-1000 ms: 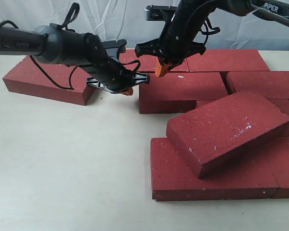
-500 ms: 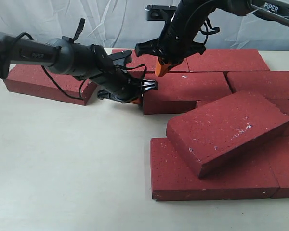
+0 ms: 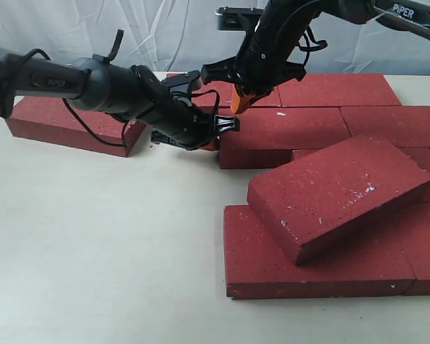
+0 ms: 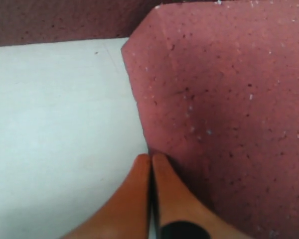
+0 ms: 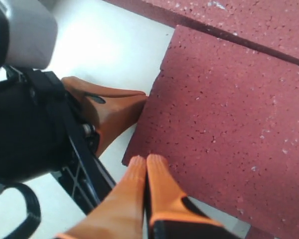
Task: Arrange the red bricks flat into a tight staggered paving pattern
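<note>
Several red bricks lie on the table. My left gripper [image 3: 209, 143] is shut and empty, its orange tips [image 4: 150, 158] pressed against the left end of a middle-row brick [image 3: 283, 132] [image 4: 224, 109]. My right gripper [image 3: 238, 100] [image 5: 146, 160] is also shut and empty, hovering at that brick's [image 5: 224, 114] far left corner. One brick [image 3: 340, 188] lies tilted on top of the front-row bricks [image 3: 308, 269]. A lone brick [image 3: 72, 118] sits apart at the left, behind the left arm.
Back-row bricks [image 3: 337, 89] lie along the rear against a white cloth backdrop [image 3: 165, 29]. More bricks [image 3: 398, 122] reach the right edge. Bare beige table [image 3: 100, 244] spreads over the front left. The two arms sit close together near the pushed brick.
My left gripper has swept right and pushed the middle-row brick to the right, closing it up against its right neighbour. The right gripper has stayed put.
</note>
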`<state>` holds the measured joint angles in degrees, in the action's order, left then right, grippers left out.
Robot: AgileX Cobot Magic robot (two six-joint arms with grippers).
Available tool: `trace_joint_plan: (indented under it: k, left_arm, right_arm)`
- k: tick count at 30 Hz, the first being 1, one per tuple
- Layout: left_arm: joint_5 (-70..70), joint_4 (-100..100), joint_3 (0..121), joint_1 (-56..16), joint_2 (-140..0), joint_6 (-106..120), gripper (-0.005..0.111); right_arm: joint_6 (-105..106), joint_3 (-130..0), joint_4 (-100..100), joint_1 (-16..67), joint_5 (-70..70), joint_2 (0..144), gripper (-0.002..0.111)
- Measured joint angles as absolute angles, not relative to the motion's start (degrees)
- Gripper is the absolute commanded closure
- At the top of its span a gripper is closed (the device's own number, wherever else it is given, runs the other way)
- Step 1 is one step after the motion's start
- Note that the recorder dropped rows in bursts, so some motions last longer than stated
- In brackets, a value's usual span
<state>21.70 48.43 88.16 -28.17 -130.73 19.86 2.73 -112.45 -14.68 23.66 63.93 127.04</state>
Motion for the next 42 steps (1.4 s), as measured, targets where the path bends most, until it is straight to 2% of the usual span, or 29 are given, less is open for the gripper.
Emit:
trace_joint_plan:
  k: [6, 12, 18, 25, 32, 42]
  left_arm:
    - [23.3, 47.0, 88.0, -27.8, -130.7, 21.2, 0.107]
    - [32.5, 43.8, 88.0, -22.5, -128.3, 16.5, 0.107]
    - [38.3, 29.6, 88.0, -22.3, -124.1, 6.2, 0.107]
    - [40.2, 27.3, 87.0, -22.3, -120.9, 4.1, 0.107]
    - [39.8, 26.7, 80.9, -22.3, -115.5, 3.9, 0.107]
    - [36.6, 22.8, 66.0, -22.7, -106.0, 3.8, 0.107]
  right_arm:
    - [2.7, -112.4, -14.7, 23.7, 63.9, 127.0, 0.109]
    - [2.7, -112.4, -14.7, 23.7, 65.3, 125.1, 0.109]
    - [2.7, -112.4, -14.4, 23.7, 69.5, 122.9, 0.109]
    - [2.7, -112.4, -14.8, 23.7, 69.7, 121.8, 0.109]
    - [3.0, -108.3, -16.1, 24.1, 69.7, 118.2, 0.109]
    - [8.2, -95.3, -16.1, 25.4, 69.7, 111.4, 0.109]
